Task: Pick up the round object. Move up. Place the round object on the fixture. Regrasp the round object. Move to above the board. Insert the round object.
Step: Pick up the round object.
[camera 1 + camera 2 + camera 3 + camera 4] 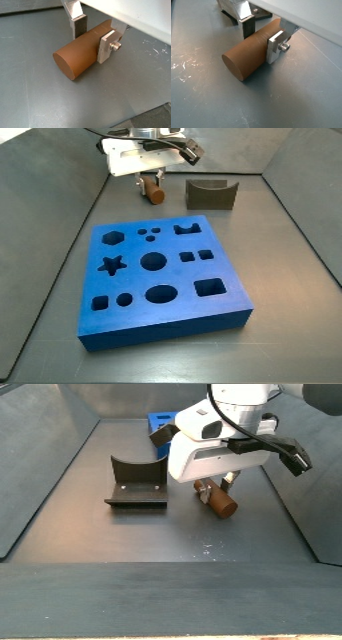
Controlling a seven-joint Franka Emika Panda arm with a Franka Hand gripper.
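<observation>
- Closest in, both wrist views show the gripper (92,34) down at floor level with its silver plates on either side of the round object (79,54), which lies on its side on the grey floor (40,95).
- One finger (276,46) sits flat against the peg's curved flank, and the other is behind it on the far side. The jaws look closed on the peg or very nearly so, but whether they're squeezing or only touching isn't clear, so the pickup is probably the step in hand.
- The grip is toward the back half of the peg, so the lighter end face sticks out free. It'd be smart to get a firm squeeze before lifting, since an off-centre hold on a round thing could let it pivot or droop.
- The lift should go straight up with no dragging, because the peg looks like it's resting on the floor.
- A bit further out in a side view, the fixture (136,484) stands just beside the gripper (214,486), notch up and empty. That makes it a short hop, and the peg should be kept level so it drops into the U.
- Farthest off, the board (160,273) sits well apart with all its holes open. It's not needed yet.
</observation>
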